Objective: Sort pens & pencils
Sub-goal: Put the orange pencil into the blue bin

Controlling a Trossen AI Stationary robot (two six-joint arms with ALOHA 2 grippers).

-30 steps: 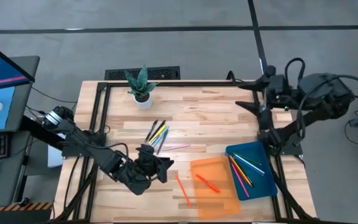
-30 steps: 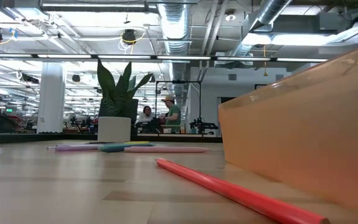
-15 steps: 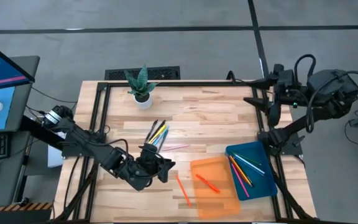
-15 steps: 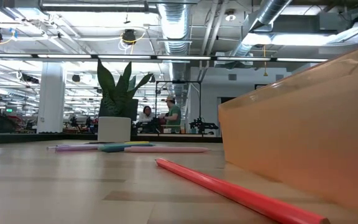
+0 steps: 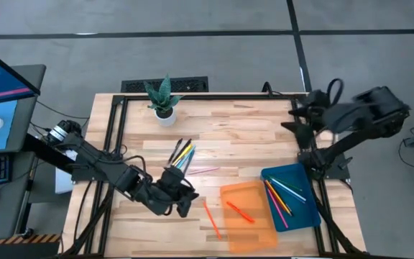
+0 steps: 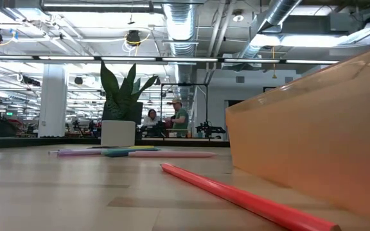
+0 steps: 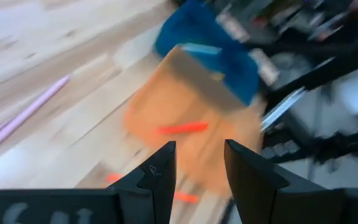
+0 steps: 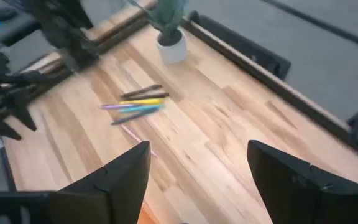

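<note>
A bunch of pens and pencils (image 5: 182,153) lies on the wooden table (image 5: 236,129) left of centre, with a pink one (image 5: 204,170) beside it. An orange pen (image 5: 212,219) rests on the table near the front edge. A second orange pen (image 5: 240,211) lies in the orange tray (image 5: 254,226). Several more pens lie in the blue tray (image 5: 298,176). My left gripper (image 5: 184,203) hovers open between the bunch and the orange tray, holding nothing. My right gripper (image 5: 298,119) hangs open above the table's far right part.
A potted plant (image 5: 163,101) stands at the far left of the table. The black frame rails (image 5: 214,96) run along the table's edges. In the low view the orange tray's wall (image 6: 313,135) fills the right side, with the loose orange pen (image 6: 236,196) in front of it.
My right gripper has tipped downward and rolled about its wrist, sinking a little above the far right part of the table. My left gripper has rolled at the wrist while staying near the same spot. No pen has moved.
</note>
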